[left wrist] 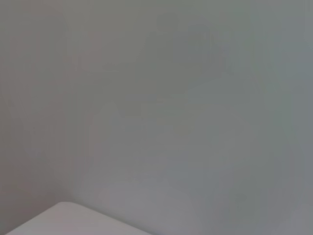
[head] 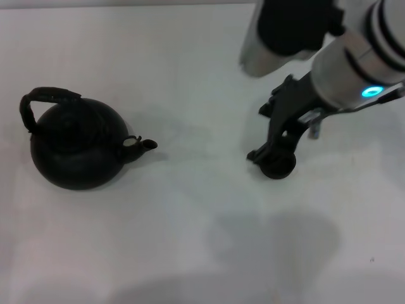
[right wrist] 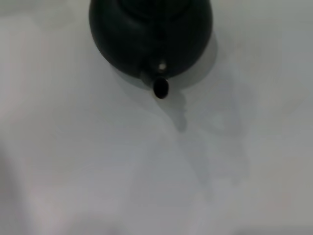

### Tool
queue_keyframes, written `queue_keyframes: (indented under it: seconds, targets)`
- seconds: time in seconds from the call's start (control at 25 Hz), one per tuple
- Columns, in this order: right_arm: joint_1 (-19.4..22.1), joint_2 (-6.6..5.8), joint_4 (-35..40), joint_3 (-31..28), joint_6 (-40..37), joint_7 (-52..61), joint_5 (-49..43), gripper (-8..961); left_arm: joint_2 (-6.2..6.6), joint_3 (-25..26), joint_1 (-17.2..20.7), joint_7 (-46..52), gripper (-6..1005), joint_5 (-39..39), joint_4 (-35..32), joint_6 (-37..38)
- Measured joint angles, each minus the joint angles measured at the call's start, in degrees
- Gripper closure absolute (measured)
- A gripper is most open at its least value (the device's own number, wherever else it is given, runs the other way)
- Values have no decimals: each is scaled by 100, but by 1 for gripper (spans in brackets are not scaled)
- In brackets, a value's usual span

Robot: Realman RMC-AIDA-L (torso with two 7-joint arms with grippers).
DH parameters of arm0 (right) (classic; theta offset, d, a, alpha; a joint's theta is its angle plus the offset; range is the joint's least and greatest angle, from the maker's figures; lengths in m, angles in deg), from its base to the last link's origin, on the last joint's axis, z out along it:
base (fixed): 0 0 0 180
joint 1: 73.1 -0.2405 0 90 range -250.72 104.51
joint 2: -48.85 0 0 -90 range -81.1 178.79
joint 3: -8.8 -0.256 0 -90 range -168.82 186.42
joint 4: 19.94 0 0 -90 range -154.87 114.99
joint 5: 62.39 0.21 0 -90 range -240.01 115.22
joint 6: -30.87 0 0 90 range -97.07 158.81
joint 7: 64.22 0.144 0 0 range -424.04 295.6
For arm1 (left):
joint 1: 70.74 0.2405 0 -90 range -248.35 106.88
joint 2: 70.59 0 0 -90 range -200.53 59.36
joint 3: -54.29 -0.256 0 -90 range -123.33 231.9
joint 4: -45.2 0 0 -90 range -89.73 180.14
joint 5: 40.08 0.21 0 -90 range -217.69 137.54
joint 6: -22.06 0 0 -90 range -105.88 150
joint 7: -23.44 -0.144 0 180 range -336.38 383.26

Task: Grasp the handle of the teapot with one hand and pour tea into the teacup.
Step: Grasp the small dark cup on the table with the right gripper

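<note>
The right gripper [head: 276, 158] reaches down from the far right of the scene on a white and black arm with a small cyan light on its wrist. Its black fingers angle down toward the white table [head: 190, 240], and their tips hang in front of a small round dark shape, probably the teacup [head: 278, 166]. The fingers cover most of that shape, but they stand wide open, well above the table, and clamp nothing. A soft shadow of the arm lies on the table nearer the robot.

Well apart from the gripper, at the left of the scene, the teapot [head: 76, 149] sits upright on the table. It is round, squat and matte black. Its short spout [head: 147, 145] points right, toward the gripper. The handle [head: 44, 98], a rough dark arch, rises over the far left part of the body, and nothing holds it.

The right wrist view shows the teapot's body cut off at the frame edge, with the open mouth of the spout facing the camera and its shadow on the table.

The left gripper is out of sight; its wrist view gives only a blank grey surface and a pale corner.
</note>
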Motion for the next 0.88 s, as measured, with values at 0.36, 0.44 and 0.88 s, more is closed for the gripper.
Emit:
queue_keyframes:
  seconds: [0.36, 0.44, 0.88]
  targets:
    - [-265, 16, -407, 887, -443, 460, -384, 128, 1, 0, -18, 7, 106, 0, -7, -50]
    - [-292, 19, -528, 973, -566, 478, -391, 128, 1, 1, -34, 14, 106, -1, -6, -113]
    - [-417, 33, -1145, 1469, -805, 736, -817, 128, -3, -2, -69, 25, 107, 0, 18, -144]
